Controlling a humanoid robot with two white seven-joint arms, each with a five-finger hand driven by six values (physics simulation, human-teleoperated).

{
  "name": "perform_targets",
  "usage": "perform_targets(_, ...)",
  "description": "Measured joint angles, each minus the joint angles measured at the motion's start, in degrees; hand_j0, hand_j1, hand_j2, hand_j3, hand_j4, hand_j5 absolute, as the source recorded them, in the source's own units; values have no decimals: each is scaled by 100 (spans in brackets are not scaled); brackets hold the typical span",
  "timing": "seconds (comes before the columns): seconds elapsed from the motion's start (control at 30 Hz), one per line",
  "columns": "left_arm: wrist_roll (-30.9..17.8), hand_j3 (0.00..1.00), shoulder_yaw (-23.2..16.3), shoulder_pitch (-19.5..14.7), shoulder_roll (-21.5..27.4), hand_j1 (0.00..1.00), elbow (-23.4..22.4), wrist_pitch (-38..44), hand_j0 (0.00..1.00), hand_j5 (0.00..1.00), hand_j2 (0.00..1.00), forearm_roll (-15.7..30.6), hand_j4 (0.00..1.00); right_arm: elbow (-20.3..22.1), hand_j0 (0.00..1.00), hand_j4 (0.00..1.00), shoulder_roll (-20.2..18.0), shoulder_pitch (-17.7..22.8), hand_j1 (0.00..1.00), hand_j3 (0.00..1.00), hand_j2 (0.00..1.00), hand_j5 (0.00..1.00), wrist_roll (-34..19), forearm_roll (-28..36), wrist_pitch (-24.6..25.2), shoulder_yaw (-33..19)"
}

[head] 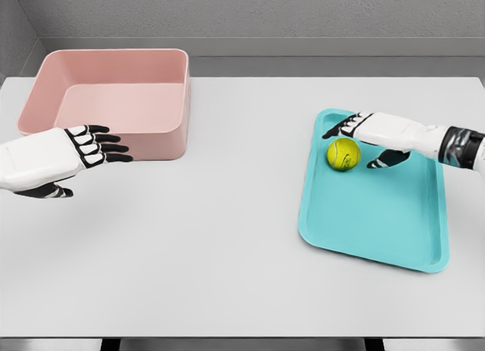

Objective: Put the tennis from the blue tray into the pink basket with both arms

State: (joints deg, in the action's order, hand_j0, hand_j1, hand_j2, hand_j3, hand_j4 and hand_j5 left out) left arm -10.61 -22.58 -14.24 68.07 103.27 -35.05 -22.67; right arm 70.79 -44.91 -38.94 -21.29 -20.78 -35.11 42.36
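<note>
- Closest to the camera is plain bare counter [227,275], light grey, so I'm using the blue tray [364,230] as my landmark for everything else.
- The tray lies flat on the counter's right side, slightly skewed, near edge toward the camera.
- The tennis ball [343,154] is still in that tray, up at its far-left corner, resting on the tray floor.
- The right hand [369,140] comes in from the right over the tray's far end. It's open and cupped around the ball: fingers reaching past the ball's far side, thumb [388,161] down on the near-right side. Looks just beside the ball, can't tell if it's actually touching. Not gripping it anyway.
- Well left of the tray, the left hand [72,158] hovers over the counter with its 4 fingers straight and pressed side by side, pointing toward the tray, holding nothing.
- Farthest back and far left of the tray sits the pink basket [114,131], upright, with the left hand just in front of its near wall.
</note>
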Motion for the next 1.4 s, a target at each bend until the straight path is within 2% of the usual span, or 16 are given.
perform_targets(0.43, 0, 100, -2, 0, -26, 100, 0, 0, 100, 100, 100, -1, 100, -29, 91, 91, 136, 62, 91, 91, 91, 91, -2, -138, 0, 70)
perform_targets(0.77, 0, 100, -2, 0, -30, 100, 0, 0, 100, 100, 100, -1, 100, -290, 90, 90, 295, 53, 90, 90, 90, 90, 8, -260, 0, 134)
perform_targets(0.8, 0, 100, -2, 0, -30, 100, 0, 0, 100, 100, 100, -1, 100, -299, 86, 86, 302, 53, 86, 86, 86, 86, 8, -266, 0, 134)
perform_targets(1.03, -1, 100, -2, 0, -29, 100, 0, 0, 100, 100, 100, 6, 100, -318, 77, 77, 319, 53, 77, 77, 77, 77, 15, -251, 12, 128)
perform_targets(1.4, 2, 100, -2, 0, -23, 100, 0, 0, 100, 100, 100, 16, 100, -290, 72, 72, 318, 18, 72, 72, 72, 72, 1, -305, 2, 104)
